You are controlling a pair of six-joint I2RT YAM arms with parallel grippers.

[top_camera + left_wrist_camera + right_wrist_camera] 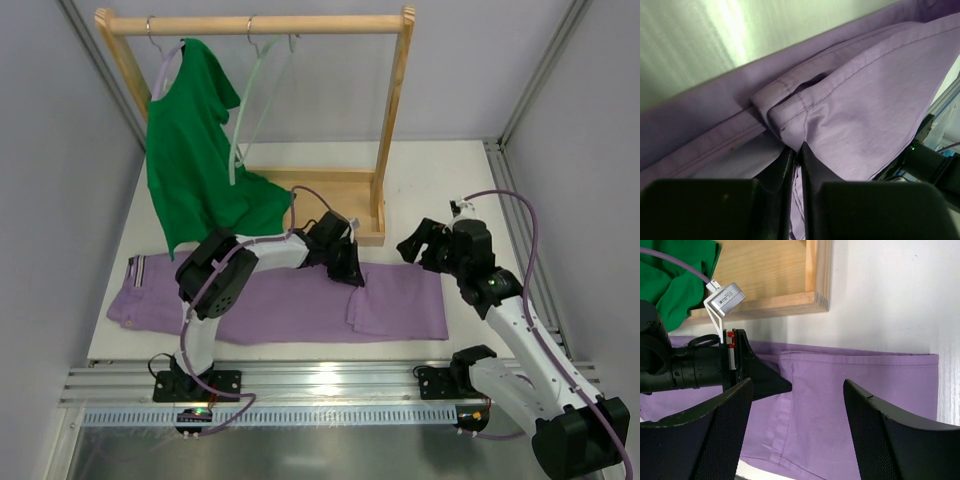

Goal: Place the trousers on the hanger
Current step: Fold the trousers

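Observation:
The lilac trousers (290,308) lie flat across the front of the table, waistband at the left and leg ends at the right. Both leg ends are folded back together over the legs, their hems near the middle. My left gripper (354,273) is down on that fold, shut on the hem of the trousers (850,105), with fabric pinched between its fingers (785,165). My right gripper (418,246) hovers open above the leg ends (850,405), with the left gripper's black tip (765,382) just to its left. The pale grey-green hanger (252,95) hangs bare on the wooden rail.
A dark green T-shirt (195,150) hangs on a lavender hanger (165,62) at the left of the wooden rack (392,110). The rack's base (330,190) sits just behind the trousers. A metal rail (320,385) runs along the table's near edge.

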